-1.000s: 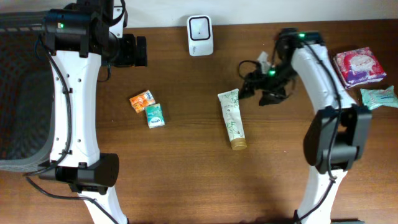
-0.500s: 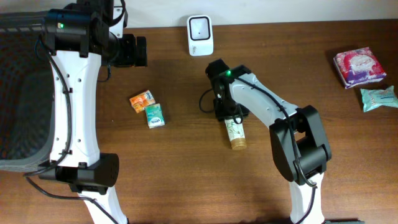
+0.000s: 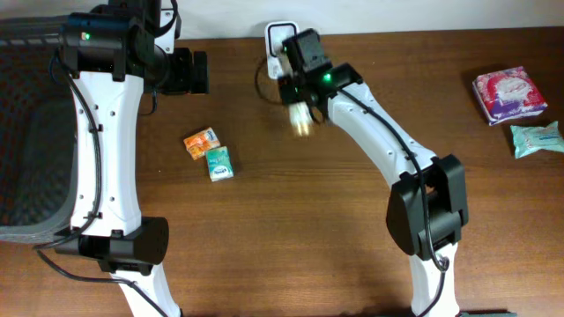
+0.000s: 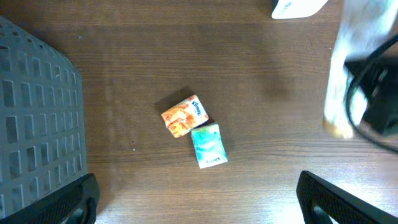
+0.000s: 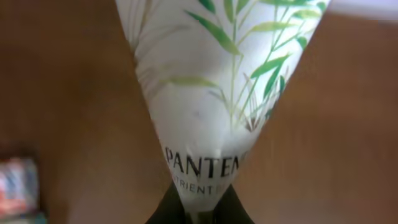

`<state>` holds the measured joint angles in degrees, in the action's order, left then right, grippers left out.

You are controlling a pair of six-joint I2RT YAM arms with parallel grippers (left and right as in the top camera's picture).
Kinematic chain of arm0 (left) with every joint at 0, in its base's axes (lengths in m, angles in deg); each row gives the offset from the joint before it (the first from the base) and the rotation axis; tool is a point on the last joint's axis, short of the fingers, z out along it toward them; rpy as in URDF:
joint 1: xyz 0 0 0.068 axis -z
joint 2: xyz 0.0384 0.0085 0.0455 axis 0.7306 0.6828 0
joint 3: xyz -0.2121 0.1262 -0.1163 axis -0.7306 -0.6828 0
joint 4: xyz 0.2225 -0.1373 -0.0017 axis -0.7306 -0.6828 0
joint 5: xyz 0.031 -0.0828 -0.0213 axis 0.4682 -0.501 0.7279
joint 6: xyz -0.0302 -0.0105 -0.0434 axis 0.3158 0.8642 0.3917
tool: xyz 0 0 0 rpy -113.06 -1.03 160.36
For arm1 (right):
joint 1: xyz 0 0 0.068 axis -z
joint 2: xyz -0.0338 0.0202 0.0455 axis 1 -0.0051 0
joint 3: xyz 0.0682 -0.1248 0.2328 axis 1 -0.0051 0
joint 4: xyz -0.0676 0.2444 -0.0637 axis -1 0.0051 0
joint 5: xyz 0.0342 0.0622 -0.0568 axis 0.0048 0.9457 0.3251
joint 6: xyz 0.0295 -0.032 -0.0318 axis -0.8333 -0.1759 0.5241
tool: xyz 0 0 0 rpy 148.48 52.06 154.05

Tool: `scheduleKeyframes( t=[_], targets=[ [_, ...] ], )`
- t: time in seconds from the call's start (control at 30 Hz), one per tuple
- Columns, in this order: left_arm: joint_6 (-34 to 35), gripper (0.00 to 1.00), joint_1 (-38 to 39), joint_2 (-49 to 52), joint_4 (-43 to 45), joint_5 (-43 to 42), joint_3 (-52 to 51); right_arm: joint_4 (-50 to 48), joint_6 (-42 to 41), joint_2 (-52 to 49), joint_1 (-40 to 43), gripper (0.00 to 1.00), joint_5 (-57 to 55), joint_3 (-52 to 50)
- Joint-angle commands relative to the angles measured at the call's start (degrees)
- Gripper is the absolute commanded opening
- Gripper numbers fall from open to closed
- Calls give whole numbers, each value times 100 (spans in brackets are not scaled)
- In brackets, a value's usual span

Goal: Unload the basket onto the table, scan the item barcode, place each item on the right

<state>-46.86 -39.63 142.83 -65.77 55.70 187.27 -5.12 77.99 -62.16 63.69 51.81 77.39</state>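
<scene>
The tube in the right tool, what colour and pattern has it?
The tube is white with green leaves; best seen in the right wrist view.

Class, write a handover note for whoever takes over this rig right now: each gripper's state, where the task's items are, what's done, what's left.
Left gripper: open, empty, toward the table's far edge.
Right gripper: shut on the Pantene tube, held just in front of the scanner.
Done: tube is in the grip, at the scanner.
Left: face its barcode to the scanner; whether a scan has registered cannot be seen. The orange packet and teal packet lie on the table.
</scene>
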Motion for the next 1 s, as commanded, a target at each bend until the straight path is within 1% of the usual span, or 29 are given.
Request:
scheduleKeyframes(
  t=[0.0,0.13,0.23,0.3,0.33,0.4,0.43,0.5,0.57,0.6,0.63,0.67,0.77,0.87,0.93,0.97],
  targets=[
    [28,99,-20,-2,4,35,7,-1182,146,-15,26,4,-4,144],
    [28,99,-20,-2,4,35,7,-2894,4,-466,219,4,195,144],
    [28,99,-20,-2,4,35,7,-3716,-391,-664,367,4,280,144],
    [28,99,-20,-2,4,35,7,-4061,-745,-745,474,4,238,144],
    [28,99,-20,-2,4,35,7,-4205,-981,-796,540,4,240,144],
    [28,99,-20,-2,4,35,7,-4295,-1781,-857,675,4,291,144],
    [28,99,-20,-2,4,35,7,-4332,-1954,-857,706,4,428,144],
    [28,99,-20,-2,4,35,7,-4642,-2406,-857,791,4,1080,144],
    [28,99,-20,-2,4,35,7,-4677,-3241,-857,861,4,1163,144],
    [28,99,-20,-2,4,35,7,-4629,-3950,-857,901,4,1169,144],
    [28,99,-20,-2,4,35,7,-4638,-4194,-857,922,4,1266,144],
    [28,99,-20,-2,4,35,7,-4658,-4111,-844,929,4,1344,149],
    [28,99,-20,-2,4,35,7,-4557,-3484,-658,1047,4,1335,155],
    [28,99,-20,-2,4,35,7,-3635,-3001,-131,1611,4,1294,155],
    [28,99,-20,-2,4,35,7,-3027,-2350,164,2074,4,1357,155],
    [28,99,-20,-2,4,35,7,-2581,-1773,332,2358,4,1423,155]
  ],
)
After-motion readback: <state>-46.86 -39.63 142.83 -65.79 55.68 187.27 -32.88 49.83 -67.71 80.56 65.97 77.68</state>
